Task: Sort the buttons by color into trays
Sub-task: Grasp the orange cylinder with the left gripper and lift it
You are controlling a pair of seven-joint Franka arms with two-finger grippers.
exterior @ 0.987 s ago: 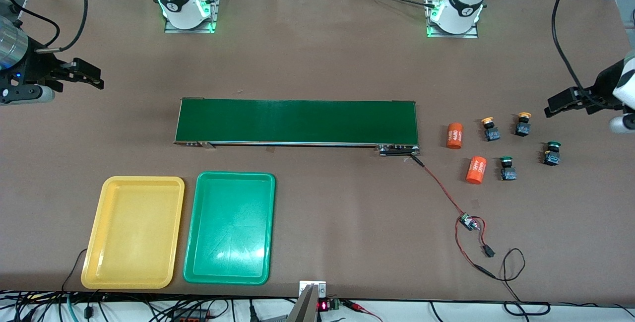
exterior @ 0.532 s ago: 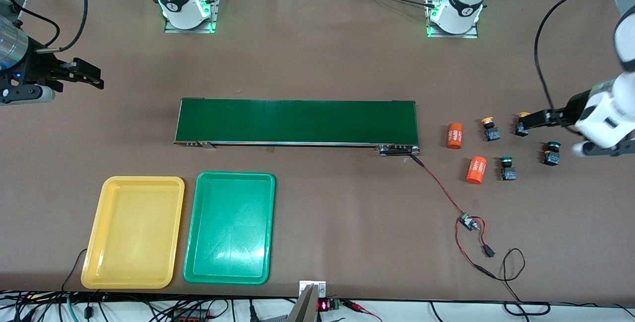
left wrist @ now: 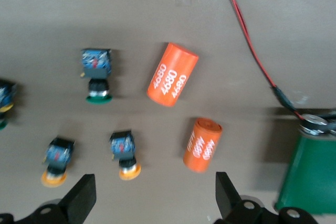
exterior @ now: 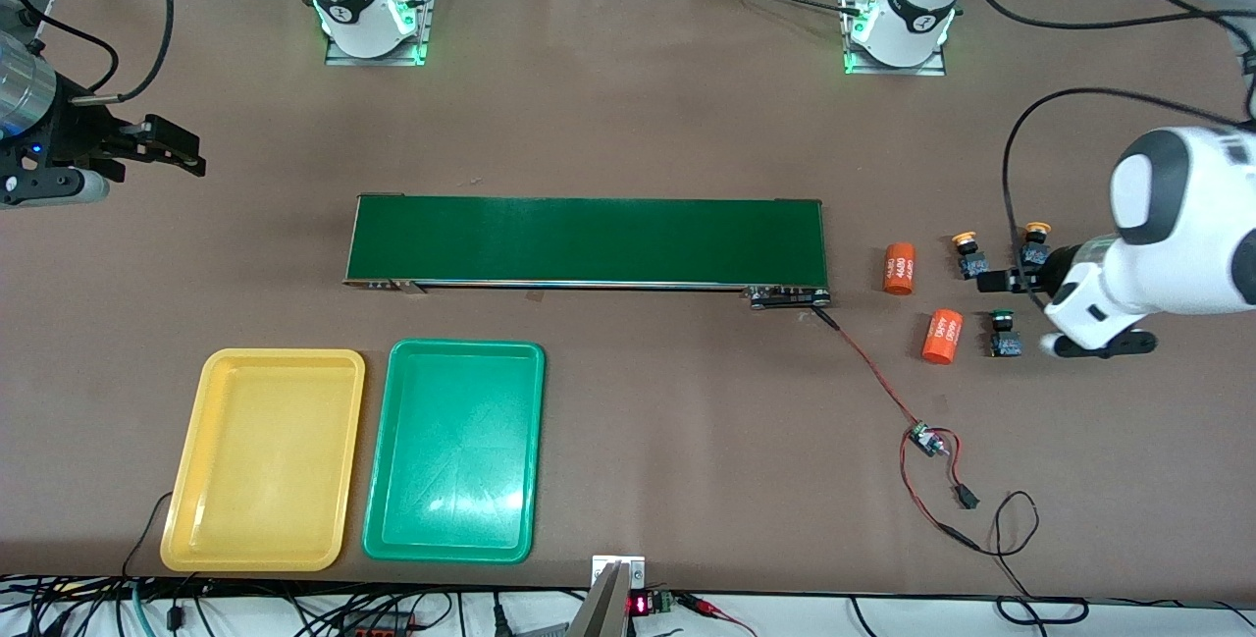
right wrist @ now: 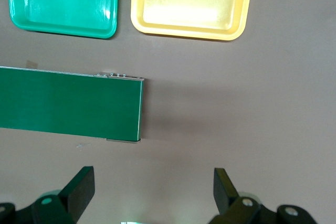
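A long dark-green conveyor belt (exterior: 587,239) lies across the middle of the brown tabletop (exterior: 628,107). Past its end toward the left arm's side lie two orange cylinders with white numerals, both on their sides and apart from each other: one (exterior: 899,268) level with the belt, the other (exterior: 942,336) nearer the front camera. A red and black wire (exterior: 868,360) runs from the belt's corner to a small circuit board (exterior: 922,440), then loops on toward the tabletop's edge. A tangle of cables (exterior: 294,612) hangs along that edge.
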